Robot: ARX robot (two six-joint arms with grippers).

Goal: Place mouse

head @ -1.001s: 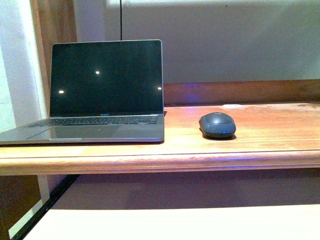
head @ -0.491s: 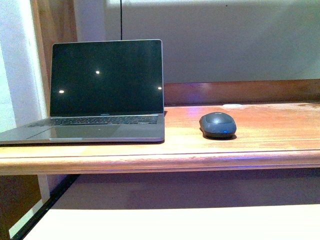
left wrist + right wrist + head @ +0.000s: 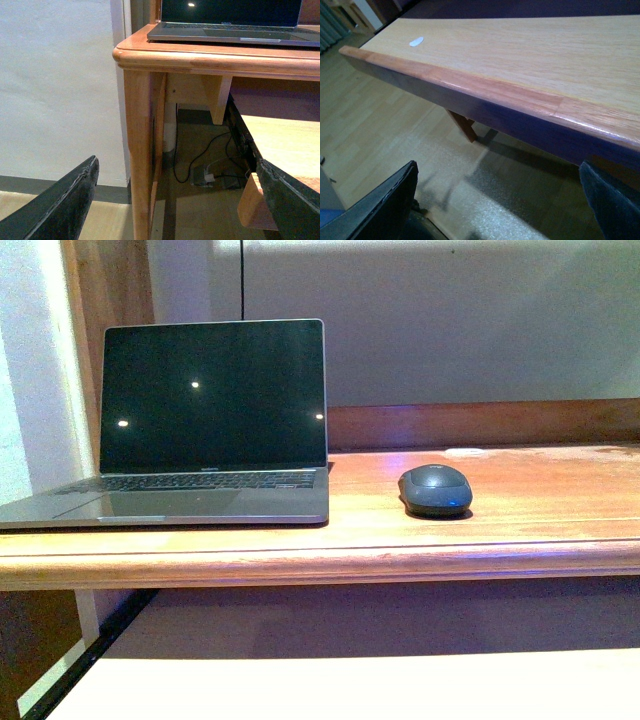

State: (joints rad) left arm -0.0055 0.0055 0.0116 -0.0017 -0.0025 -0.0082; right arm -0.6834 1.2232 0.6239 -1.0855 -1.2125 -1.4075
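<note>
your mouse [image 3: 435, 489] sits flat on the desk [image 3: 560, 530], just right of the open laptop [image 3: 200, 430] and apart from it, nothing touching it. neither arm shows in the front view. the left gripper [image 3: 175, 200] hangs wide and empty beside the desk leg [image 3: 137, 150], at about desk height. the right gripper [image 3: 495, 200] is also spread wide, holding nothing, below the edge of the lower shelf [image 3: 520, 55].

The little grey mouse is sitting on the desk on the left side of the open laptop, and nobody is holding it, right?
Not quite. In the front view the mouse sits on the desk to the right of the open laptop, not the left. The rest is right: nothing is holding it, and no gripper is near it in that view.
</note>
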